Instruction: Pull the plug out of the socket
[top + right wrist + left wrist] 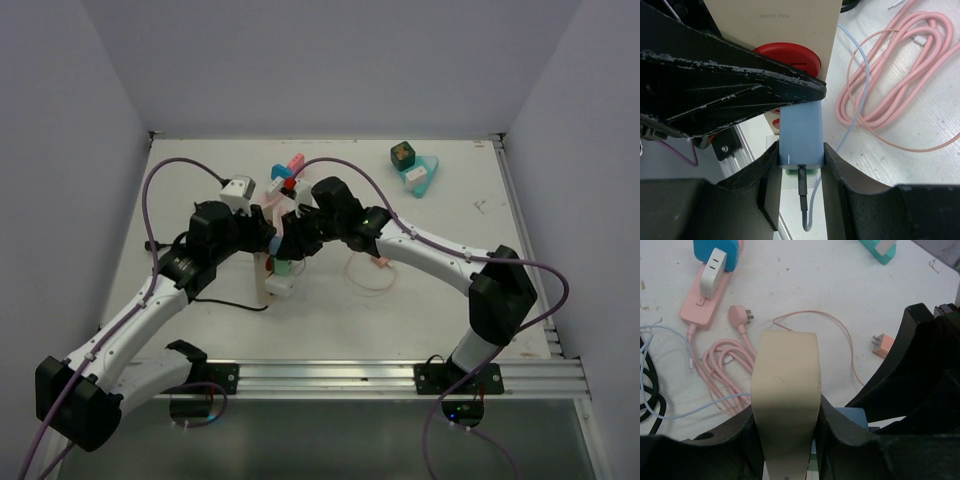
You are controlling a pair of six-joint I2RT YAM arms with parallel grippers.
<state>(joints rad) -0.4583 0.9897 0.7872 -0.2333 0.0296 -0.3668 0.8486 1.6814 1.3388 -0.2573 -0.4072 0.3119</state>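
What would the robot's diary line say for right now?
left gripper: shut on beige power strip | right gripper: shut on blue plug | plug: up against strip, joint hidden | step: pull not yet done

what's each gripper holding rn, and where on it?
Right gripper clamps the blue plug by its two side faces. Left gripper pinches the cream power strip across its thickness.

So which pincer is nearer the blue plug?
Right. The right pincer is clamped on the blue plug itself; the left pincer grips the cream power strip just beside it.
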